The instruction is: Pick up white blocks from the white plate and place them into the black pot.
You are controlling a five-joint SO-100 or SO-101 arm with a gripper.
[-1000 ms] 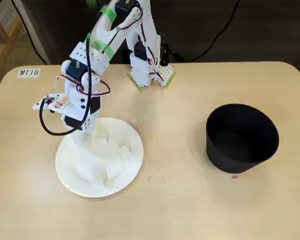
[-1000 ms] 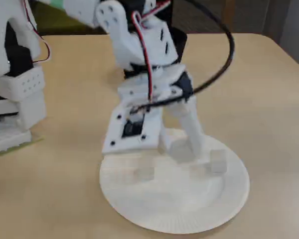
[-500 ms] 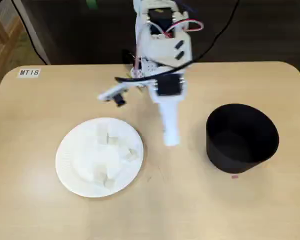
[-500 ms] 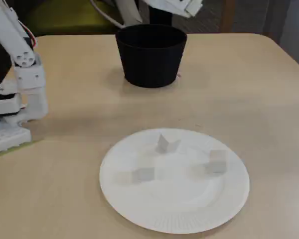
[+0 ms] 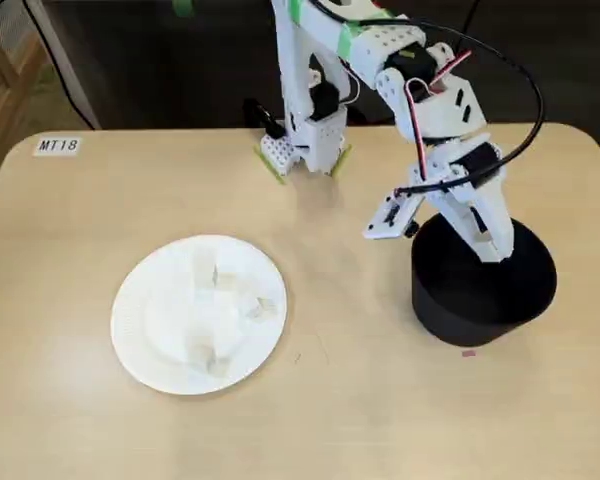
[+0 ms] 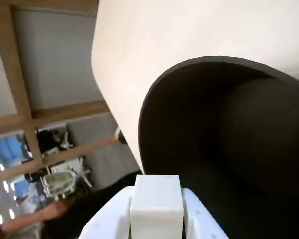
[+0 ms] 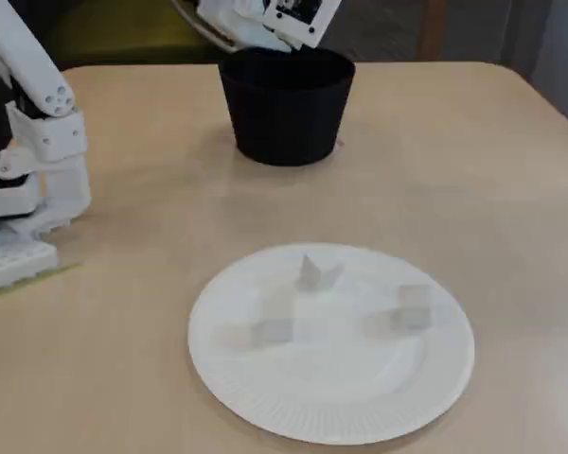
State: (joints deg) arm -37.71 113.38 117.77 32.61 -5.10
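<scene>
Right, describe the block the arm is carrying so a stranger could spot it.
Find the black pot on the right of the table in a fixed view. The tool hangs over its mouth, gripping one white block. Unlike the blocks on the white plate, it is airborne.

The white plate (image 5: 130,320), round with a ribbed rim, lies flat on the desk (image 5: 360,400), well apart from the black pot (image 5: 480,300). Several white blocks (image 7: 412,307) sit scattered on the plate, some touching. The pot stands upright, mouth open. One more white block (image 6: 156,201) is pinched in the tool (image 6: 157,209) over the pot's mouth.
</scene>
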